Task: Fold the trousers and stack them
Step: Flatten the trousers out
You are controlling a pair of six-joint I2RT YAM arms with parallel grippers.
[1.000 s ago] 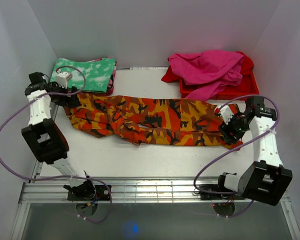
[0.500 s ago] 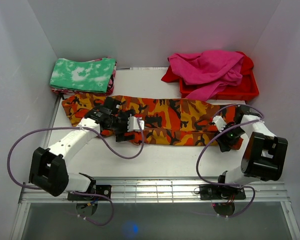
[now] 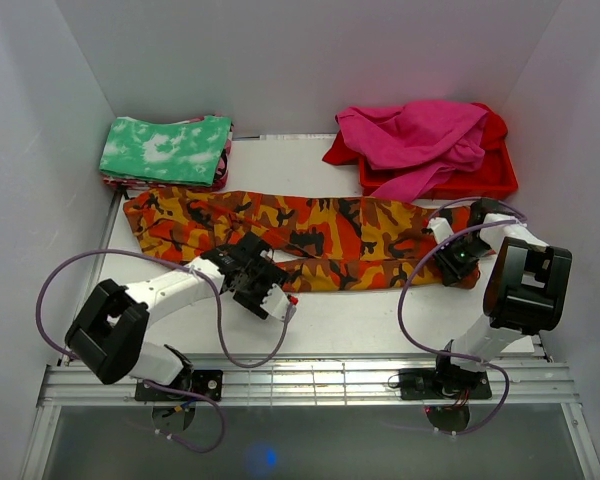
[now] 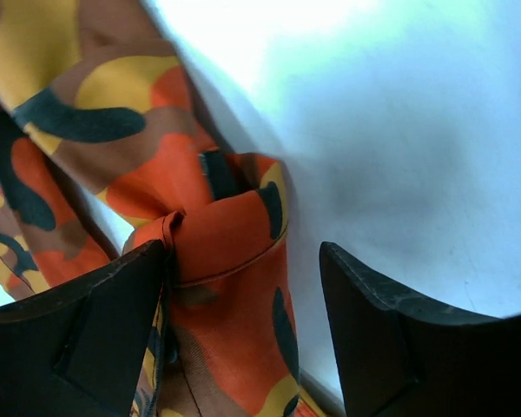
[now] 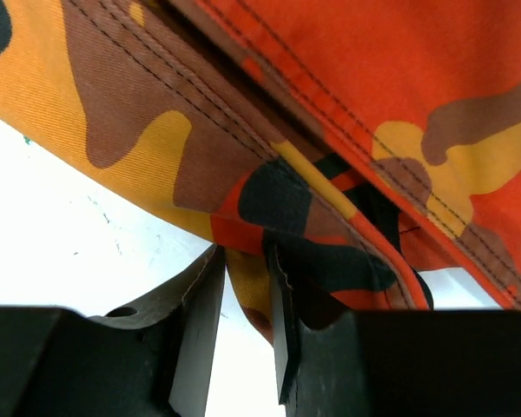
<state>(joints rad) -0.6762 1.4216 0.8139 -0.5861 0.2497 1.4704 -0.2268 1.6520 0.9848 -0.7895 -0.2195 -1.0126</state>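
Observation:
The camouflage trousers [image 3: 320,235] lie stretched left to right across the table. My left gripper [image 3: 263,283] sits at the middle of their front edge. In the left wrist view it [image 4: 241,254] stands open, with a rolled orange fold of the trousers [image 4: 217,234] between the fingers, against the left one. My right gripper [image 3: 458,262] is at the trousers' right end. In the right wrist view its jaws [image 5: 243,261] are nearly together, around a yellow-and-brown edge of the cloth [image 5: 330,104].
A folded green-and-white cloth [image 3: 167,150] lies at the back left corner. At the back right, a red tray [image 3: 495,178] holds a magenta garment [image 3: 410,135]. White walls stand on three sides. Purple cables loop near both arms.
My left arm swung from the back left corner to the trousers' front edge, its jaws narrowing a little. The right gripper shifted slightly and narrowed around the cloth edge.

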